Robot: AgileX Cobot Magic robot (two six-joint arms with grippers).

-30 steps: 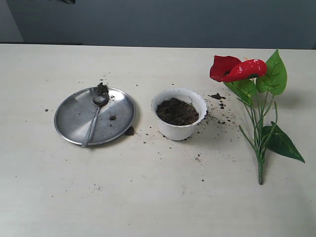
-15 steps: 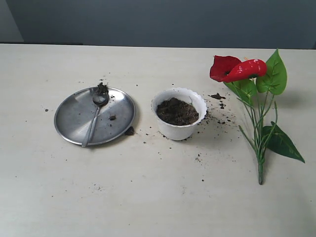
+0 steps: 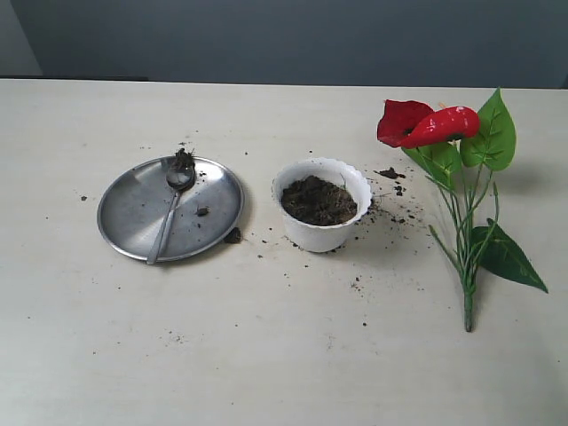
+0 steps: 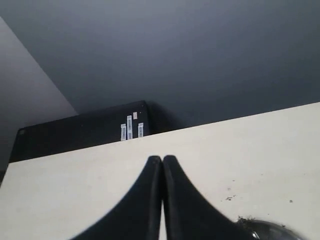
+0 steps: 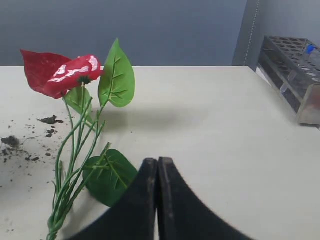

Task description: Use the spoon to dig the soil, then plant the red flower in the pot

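The red flower (image 3: 424, 124) lay flat on the table (image 3: 284, 355) at the right of the exterior view, two glossy red blooms at its far end, broad green leaves spreading off thin stems that ran toward the near edge. The pot (image 3: 321, 204), white with a scalloped rim, stood near the middle, well apart from the flower, and was filled with dark crumbly soil (image 3: 319, 200); loose crumbs were scattered on the table around it. To its left sat a round steel plate (image 3: 133, 213), just beside the pot but not touching, with the spoon (image 3: 170, 209) lying across it, bowl toward the far side and carrying a clump of earth. Neither arm appeared in that view. The right wrist view showed what it could not: the right gripper (image 5: 157, 162) with its dark fingers pressed together on nothing, poised above the table near the flower's lower leaf, and a clear rack of tubes (image 5: 295, 75) off at the table's edge. The left wrist view showed the left gripper (image 4: 162, 160), fingers likewise closed and empty, with a sliver of the plate's rim at the corner and a black box (image 4: 80, 130) beyond the table.
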